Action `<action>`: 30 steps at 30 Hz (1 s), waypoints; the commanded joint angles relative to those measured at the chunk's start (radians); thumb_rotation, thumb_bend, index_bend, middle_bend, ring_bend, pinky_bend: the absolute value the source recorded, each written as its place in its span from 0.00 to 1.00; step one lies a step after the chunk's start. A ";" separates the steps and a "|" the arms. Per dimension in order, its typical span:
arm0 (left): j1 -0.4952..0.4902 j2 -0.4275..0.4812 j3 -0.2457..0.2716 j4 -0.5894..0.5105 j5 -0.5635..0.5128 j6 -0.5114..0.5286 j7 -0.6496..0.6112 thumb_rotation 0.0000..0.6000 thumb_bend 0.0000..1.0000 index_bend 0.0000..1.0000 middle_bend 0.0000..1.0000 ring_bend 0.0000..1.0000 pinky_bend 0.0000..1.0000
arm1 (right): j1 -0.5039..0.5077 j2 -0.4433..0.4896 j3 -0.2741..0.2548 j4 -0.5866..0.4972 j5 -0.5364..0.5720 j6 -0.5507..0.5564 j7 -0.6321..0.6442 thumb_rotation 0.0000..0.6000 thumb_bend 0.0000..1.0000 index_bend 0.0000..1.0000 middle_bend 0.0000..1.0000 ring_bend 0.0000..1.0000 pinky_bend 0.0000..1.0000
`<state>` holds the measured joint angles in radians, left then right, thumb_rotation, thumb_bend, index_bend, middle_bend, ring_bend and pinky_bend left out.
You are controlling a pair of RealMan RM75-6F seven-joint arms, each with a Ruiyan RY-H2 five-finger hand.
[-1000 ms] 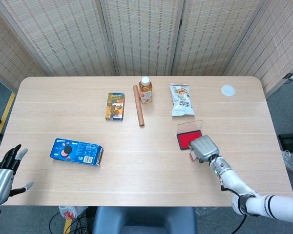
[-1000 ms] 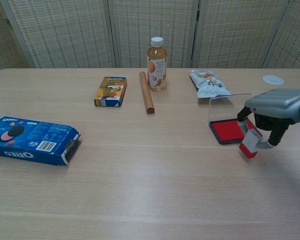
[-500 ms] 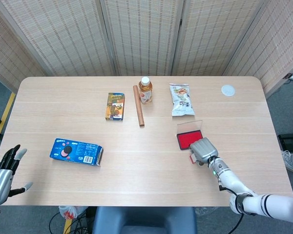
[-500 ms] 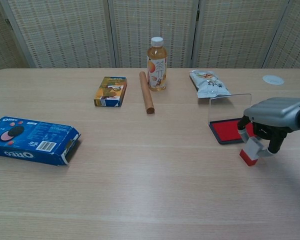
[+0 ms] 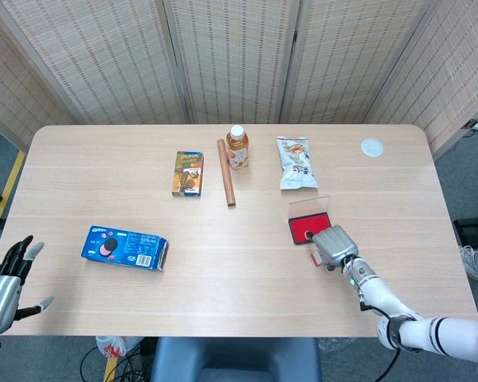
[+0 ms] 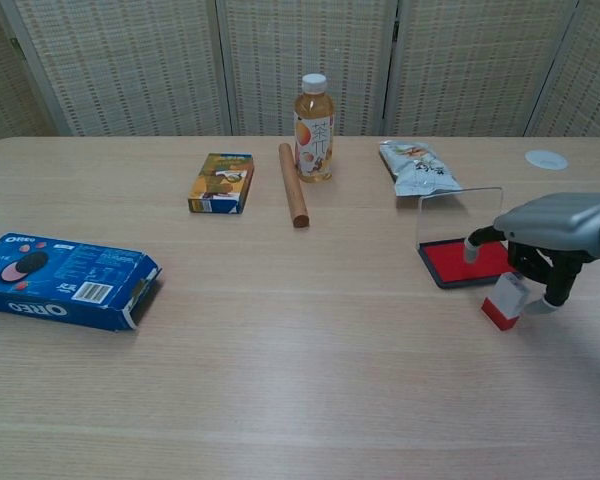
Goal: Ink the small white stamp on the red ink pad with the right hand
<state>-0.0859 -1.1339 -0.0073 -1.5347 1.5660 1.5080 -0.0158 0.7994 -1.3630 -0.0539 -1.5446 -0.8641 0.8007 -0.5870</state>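
The small stamp, white on top with a red base, stands upright on the table just right of the red ink pad's near corner. My right hand hovers over it. One fingertip reaches out above the pad, and another sits close against the stamp's right side. Nothing is pinched between them. In the head view the right hand covers most of the stamp, beside the ink pad. My left hand hangs off the table's near left corner with fingers spread, holding nothing.
The pad's clear lid stands up behind it. A snack bag, tea bottle, brown stick and small box lie further back. A blue Oreo box lies at the left, a white disc at the far right.
The right hand lowered the tilted stamp onto the table, where it now stands upright. One finger then lifted off it and spread out over the ink pad. The left hand stayed still.
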 commanded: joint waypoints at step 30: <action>0.006 0.001 0.010 -0.001 0.043 0.031 -0.002 1.00 0.11 0.06 0.00 0.00 0.35 | -0.533 0.137 -0.110 0.060 -0.621 0.742 0.303 1.00 0.14 0.00 0.03 0.06 0.12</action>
<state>-0.0798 -1.1323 0.0031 -1.5357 1.6089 1.5391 -0.0178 0.2929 -1.2143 -0.1680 -1.5024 -1.4675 1.5161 -0.3022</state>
